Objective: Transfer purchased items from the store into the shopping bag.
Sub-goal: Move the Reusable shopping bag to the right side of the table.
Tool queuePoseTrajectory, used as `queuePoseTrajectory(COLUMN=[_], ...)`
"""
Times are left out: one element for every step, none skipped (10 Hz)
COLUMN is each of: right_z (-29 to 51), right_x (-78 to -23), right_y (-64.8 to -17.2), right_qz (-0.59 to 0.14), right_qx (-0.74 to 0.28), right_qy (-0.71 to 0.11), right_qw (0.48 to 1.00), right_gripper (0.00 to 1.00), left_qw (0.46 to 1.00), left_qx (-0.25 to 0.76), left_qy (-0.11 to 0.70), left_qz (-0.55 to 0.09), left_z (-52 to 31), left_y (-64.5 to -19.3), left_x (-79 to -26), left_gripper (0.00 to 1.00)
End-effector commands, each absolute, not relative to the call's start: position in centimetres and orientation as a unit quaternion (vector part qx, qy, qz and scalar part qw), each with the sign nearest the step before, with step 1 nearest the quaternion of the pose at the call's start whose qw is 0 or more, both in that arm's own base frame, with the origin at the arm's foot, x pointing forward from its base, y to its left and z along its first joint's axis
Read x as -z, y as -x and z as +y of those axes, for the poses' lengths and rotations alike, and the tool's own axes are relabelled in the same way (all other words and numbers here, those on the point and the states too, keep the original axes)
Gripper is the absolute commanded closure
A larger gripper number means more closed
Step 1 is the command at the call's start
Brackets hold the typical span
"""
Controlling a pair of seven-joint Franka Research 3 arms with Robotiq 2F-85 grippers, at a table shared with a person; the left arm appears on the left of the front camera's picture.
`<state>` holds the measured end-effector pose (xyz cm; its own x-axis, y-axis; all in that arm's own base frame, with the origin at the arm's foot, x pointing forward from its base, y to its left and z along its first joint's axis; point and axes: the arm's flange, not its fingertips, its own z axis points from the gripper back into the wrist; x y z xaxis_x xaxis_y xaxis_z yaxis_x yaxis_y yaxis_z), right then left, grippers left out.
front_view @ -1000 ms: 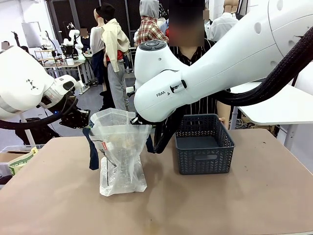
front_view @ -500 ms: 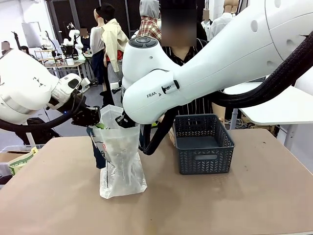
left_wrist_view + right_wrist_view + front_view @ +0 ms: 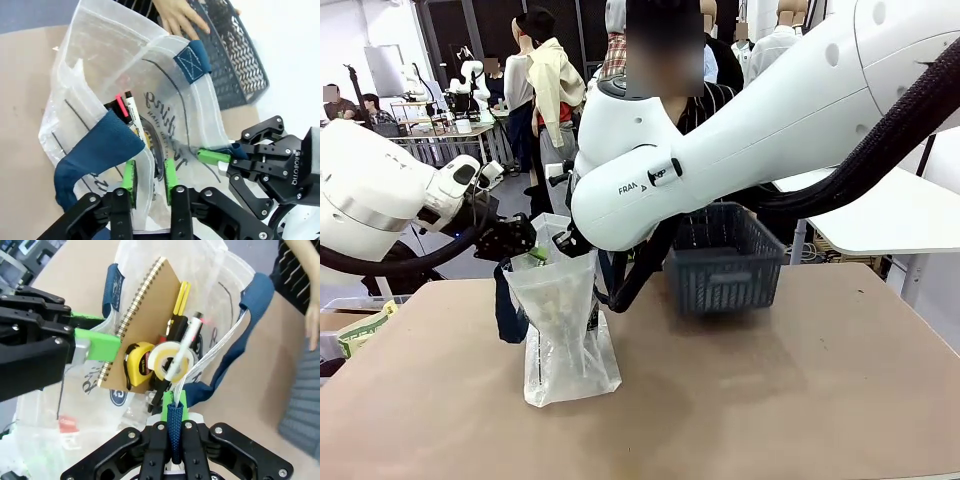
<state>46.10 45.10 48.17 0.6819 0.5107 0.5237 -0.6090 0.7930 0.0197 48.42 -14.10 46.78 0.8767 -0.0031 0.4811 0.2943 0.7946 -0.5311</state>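
Brown table (image 3: 800, 400) carries the shopping bag (image 3: 565, 330) at left; the basket (image 3: 722, 262) is right of it. Left tool (image 3: 149, 176), parted, straddles the bag's rim. Right tool (image 3: 174, 412) is clenched on a blue handle (image 3: 174, 427).

Green pads (image 3: 131, 176) of left gripper (image 3: 150, 176) either side of translucent shopping bag (image 3: 125, 85) rim, narrow gap between. Dark blue strap handle (image 3: 95, 150) draped beside them. Right gripper (image 3: 220, 157) at opposite rim. Person's hand (image 3: 175, 17) on dark lattice basket (image 3: 235, 65) beyond.
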Motion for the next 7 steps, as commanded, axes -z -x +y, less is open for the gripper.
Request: queuePoseTrajectory(right_z=[45.2, 45.4, 45.5, 45.6, 45.9, 46.2, 46.5], right_x=[-48.0, -47.9, -47.9, -47.9, -48.1, -48.1, -48.1], right_y=[-46.8, -47.0, -47.0, -46.9, -46.8, -46.7, -46.7], right_qz=[-0.252, -0.250, -0.249, -0.250, -0.251, -0.252, -0.251], right_qx=[-0.316, -0.317, -0.321, -0.325, -0.331, -0.339, -0.346], right_qy=[-0.108, -0.108, -0.106, -0.105, -0.105, -0.105, -0.105], right_qw=[0.908, 0.908, 0.908, 0.906, 0.903, 0.900, 0.898], right_gripper=[1.00, 1.00, 1.00, 1.00, 1.00, 1.00, 1.00], left_qw=[0.897, 0.892, 0.884, 0.881, 0.879, 0.876, 0.873], left_qx=[0.095, 0.097, 0.098, 0.093, 0.091, 0.088, 0.086], left_qy=[0.359, 0.370, 0.383, 0.389, 0.396, 0.402, 0.409], left_qz=[-0.238, -0.241, -0.249, -0.253, -0.251, -0.249, -0.251], left_z=[-13.6, -13.5, -13.5, -13.5, -13.5, -13.6, -13.7], left_y=[-49.2, -49.3, -49.3, -49.4, -49.6, -49.8, -49.9], left_x=[-46.0, -45.8, -45.7, -45.7, -45.6, -45.5, -45.5], left_gripper=[0.59, 0.59, 0.59, 0.59, 0.59, 0.59, 0.59])
